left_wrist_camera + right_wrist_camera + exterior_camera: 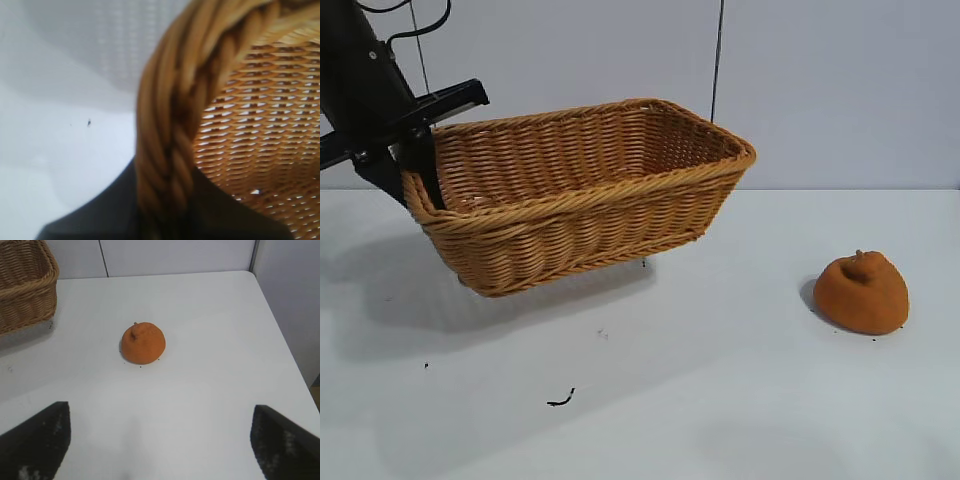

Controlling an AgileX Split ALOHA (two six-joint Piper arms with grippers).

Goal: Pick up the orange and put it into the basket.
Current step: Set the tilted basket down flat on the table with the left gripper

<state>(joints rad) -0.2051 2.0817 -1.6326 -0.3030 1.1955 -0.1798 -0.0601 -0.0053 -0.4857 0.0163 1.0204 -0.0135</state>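
- The left gripper [420, 165] is clamped on the braided rim of the basket [590, 200] at 1 short end, its jaws nearly closed with the rim pinched between them; the left wrist view shows that braid running straight down into the dark jaws.
- The basket hangs clear of the table [640, 400], its shadow lying apart beneath it, tilted so the end away from the gripper sits higher.
- The basket's long axis runs from the gripped end across toward the orange [861, 293], and its open mouth faces up and slightly toward the camera of the exterior view.
- The orange rests on the table well apart from the basket, beyond its free end and nearer the table's front edge, stem nub up; it is a rounded mound with no clear long axis.
- The right gripper [160, 450] is spread wide and holds nothing, aimed at the orange from a distance.
- Judged step: bring the basket closer to the orange. Hold the grip firm, since a 1-sided hold lets the basket swing; level it and set it down beside the orange, leaving the right gripper room to descend.
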